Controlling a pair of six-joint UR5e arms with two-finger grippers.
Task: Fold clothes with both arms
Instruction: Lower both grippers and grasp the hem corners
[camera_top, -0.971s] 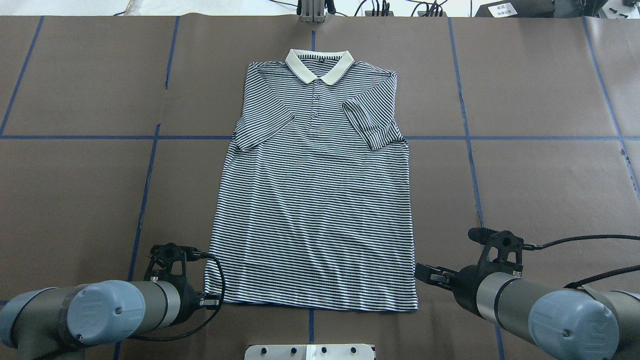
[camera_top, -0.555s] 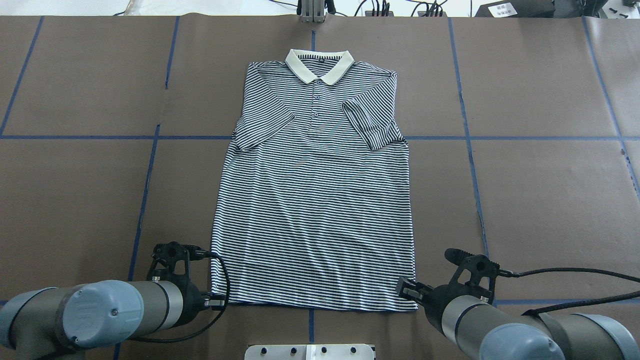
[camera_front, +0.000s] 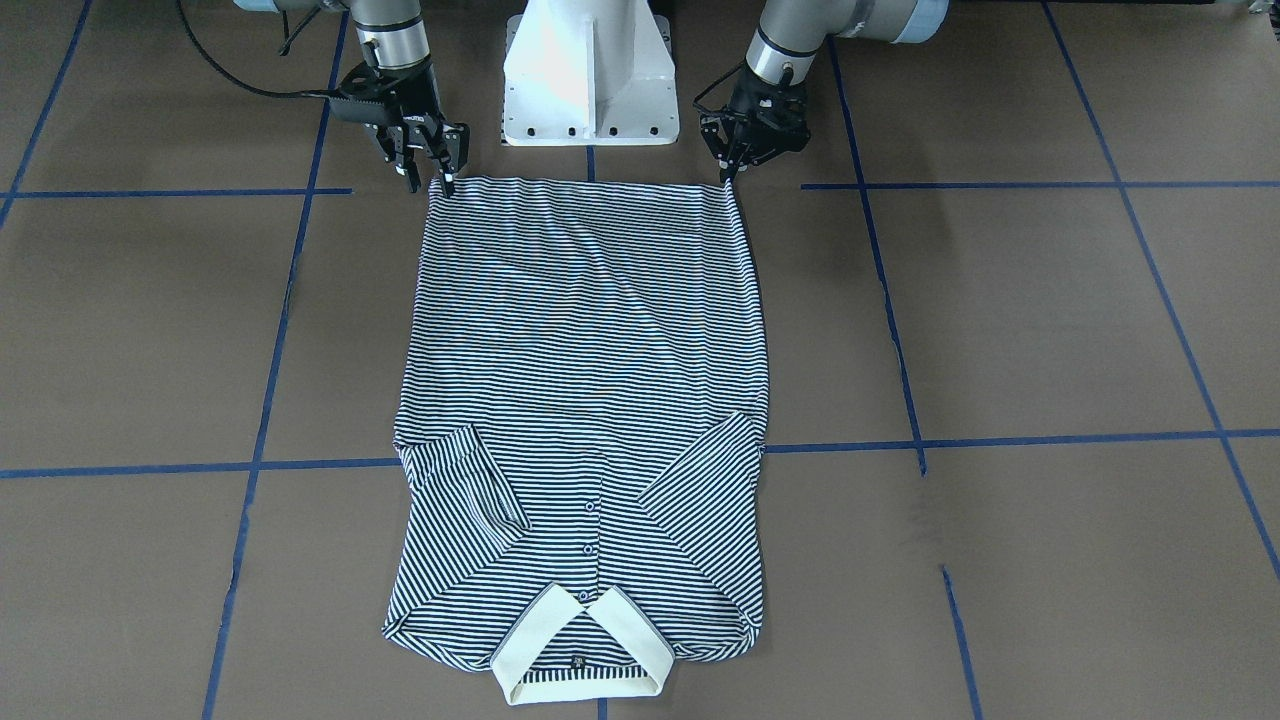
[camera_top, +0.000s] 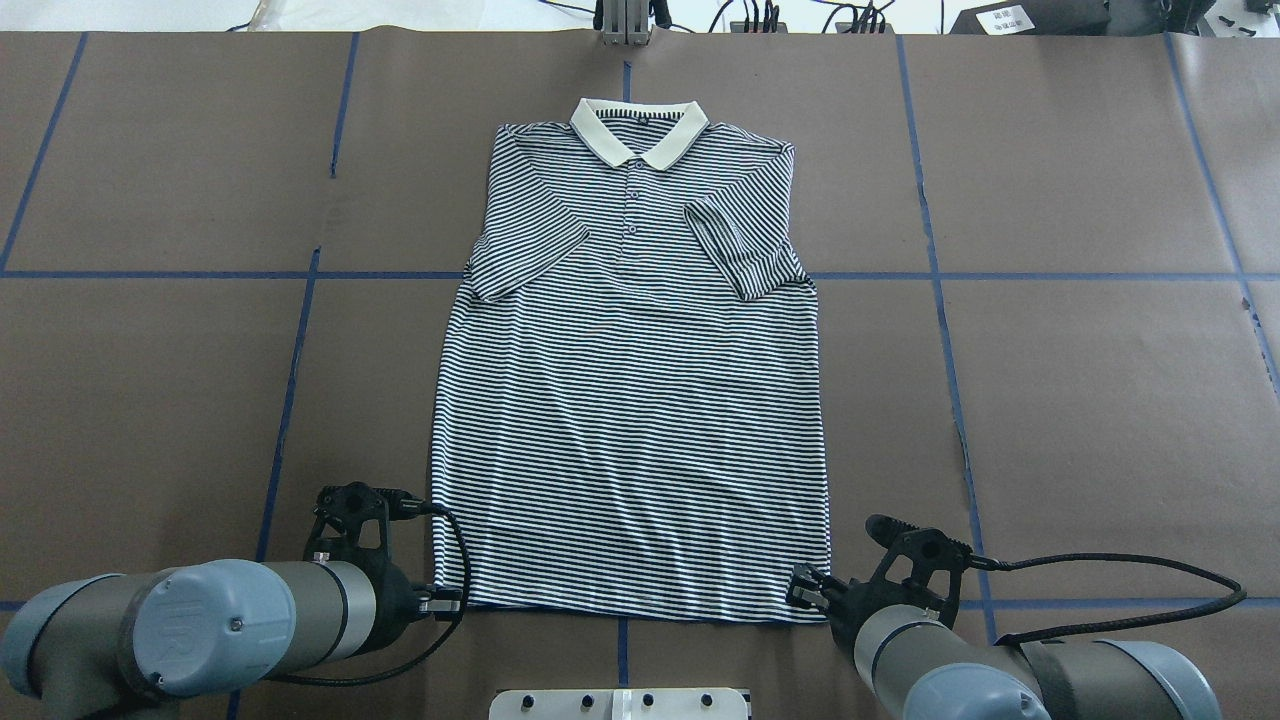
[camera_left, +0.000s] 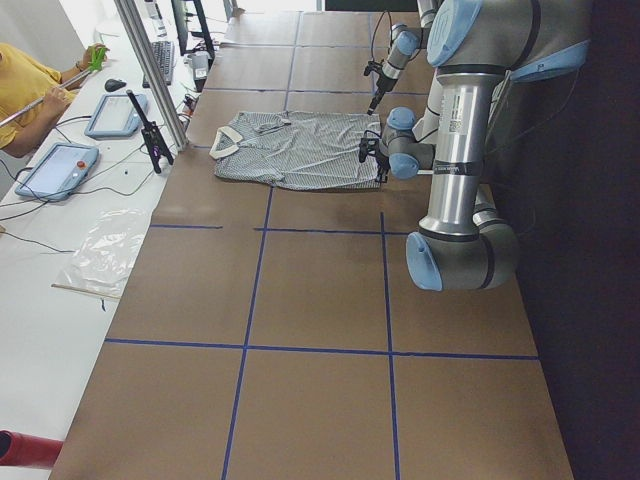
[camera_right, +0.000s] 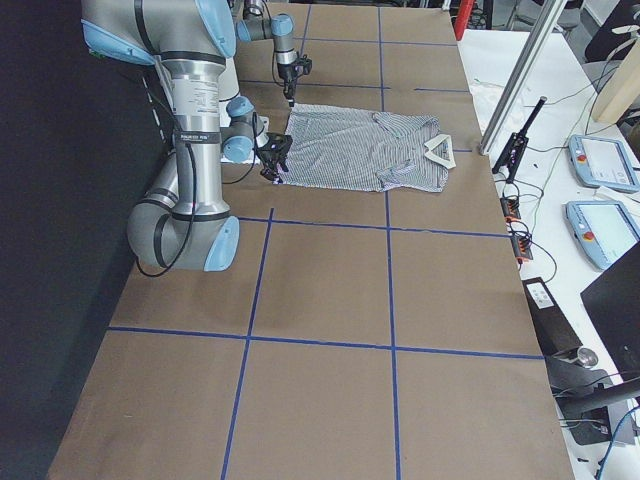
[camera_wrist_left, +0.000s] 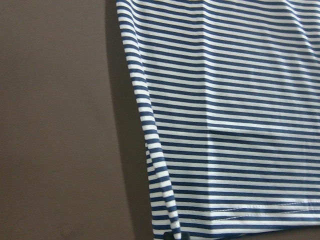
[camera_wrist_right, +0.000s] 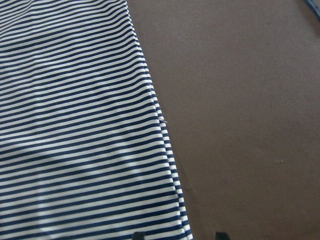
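The striped polo shirt (camera_top: 630, 400) lies flat and face up, with its cream collar (camera_top: 640, 135) at the far side and both sleeves folded in over the chest. My left gripper (camera_top: 447, 603) is at the near left hem corner. In the front-facing view its fingers (camera_front: 727, 175) close to a point on that corner. In the left wrist view the hem (camera_wrist_left: 225, 215) meets one dark fingertip. My right gripper (camera_top: 800, 590) is open at the near right hem corner, and its fingertips (camera_front: 447, 183) straddle the shirt's edge (camera_wrist_right: 170, 165).
Brown table cover with blue tape lines (camera_top: 290, 380). The white pedestal base (camera_front: 587, 70) stands just to the near side of the hem. A metal post (camera_left: 150, 70), tablets (camera_left: 55, 165) and a seated person (camera_left: 30, 85) are past the table's far edge. Cables trail from the right wrist (camera_top: 1120, 580).
My right gripper has come in leftward and nearer, reaching the right hem corner. My left gripper slid slightly right, and the shirt's near left edge shifted inward with it.
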